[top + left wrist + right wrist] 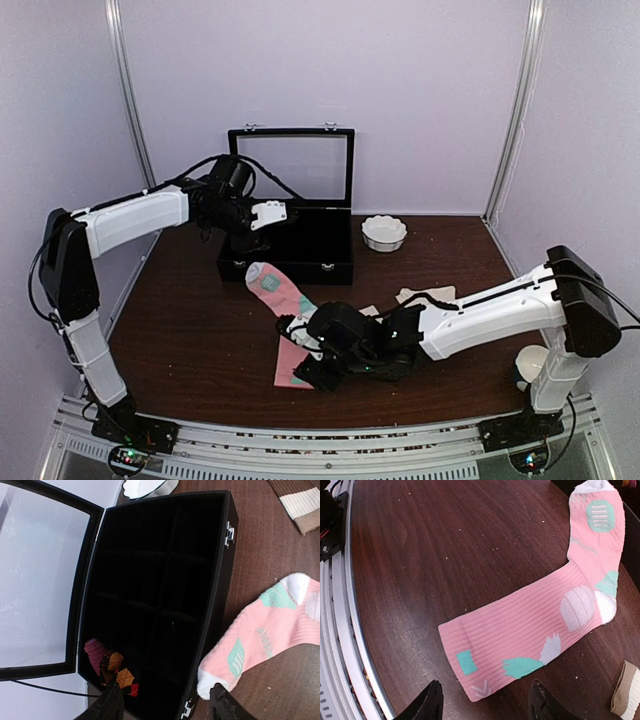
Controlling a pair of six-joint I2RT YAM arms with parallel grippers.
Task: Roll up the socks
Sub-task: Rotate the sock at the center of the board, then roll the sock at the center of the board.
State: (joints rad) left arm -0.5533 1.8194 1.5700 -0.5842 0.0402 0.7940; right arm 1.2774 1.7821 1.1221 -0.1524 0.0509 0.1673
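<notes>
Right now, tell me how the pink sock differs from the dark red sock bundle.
Pose: the pink sock lies flat, unrolled; the sock bundle is balled up. Place: the pink sock is on the table beside the black box; the sock bundle sits inside it, in a corner compartment. Colour: the pink sock carries mint and white patches; the sock bundle is dark red with orange diamonds. Both are patterned fabric.

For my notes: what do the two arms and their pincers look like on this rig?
Both match: the left arm and right arm have white shell links, black joint housings and black cables looping alongside. The left pincer and right pincer each have two dark, tapered fingers.
</notes>
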